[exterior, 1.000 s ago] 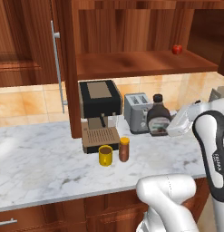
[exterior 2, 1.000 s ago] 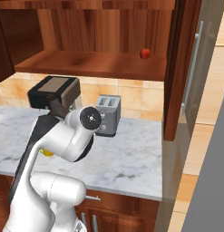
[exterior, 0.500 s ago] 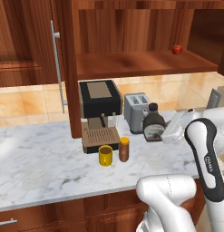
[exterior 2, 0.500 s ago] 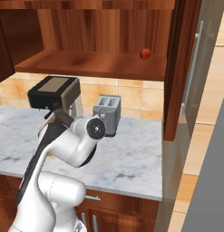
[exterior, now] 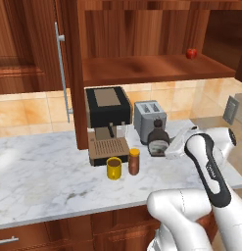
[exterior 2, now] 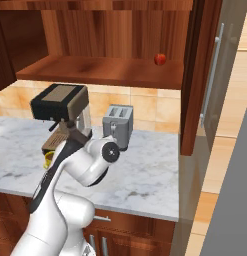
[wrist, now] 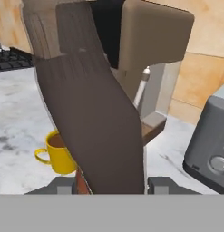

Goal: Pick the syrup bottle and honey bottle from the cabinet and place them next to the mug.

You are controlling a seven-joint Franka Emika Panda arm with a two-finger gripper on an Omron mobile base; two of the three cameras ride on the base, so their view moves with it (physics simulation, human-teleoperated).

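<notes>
My gripper (exterior: 165, 146) is shut on the syrup bottle (exterior: 157, 139), a dark brown bottle with a black cap and whitish label. I hold it roughly upright, low in front of the toaster. In the hand view the syrup bottle (wrist: 95, 113) stands between my fingertips (wrist: 164, 186). The yellow mug (exterior: 113, 168) sits in front of the coffee machine, with the slim amber honey bottle (exterior: 134, 162) just right of it. The syrup bottle is a short way right of the honey bottle. The mug (wrist: 59, 156) also shows left of the held bottle. The cabinet (exterior: 142, 68) stands open above.
A black and tan coffee machine (exterior: 108, 122) and a silver toaster (exterior: 148, 117) stand at the back of the marble counter (exterior: 44, 171). A small red fruit (exterior: 191, 53) rests on the cabinet shelf. The cabinet door (exterior: 68, 73) with its silver handle hangs left of the machine.
My gripper has carried the syrup bottle left and down, from right of the toaster to in front of it, closer to the honey bottle and mug.
</notes>
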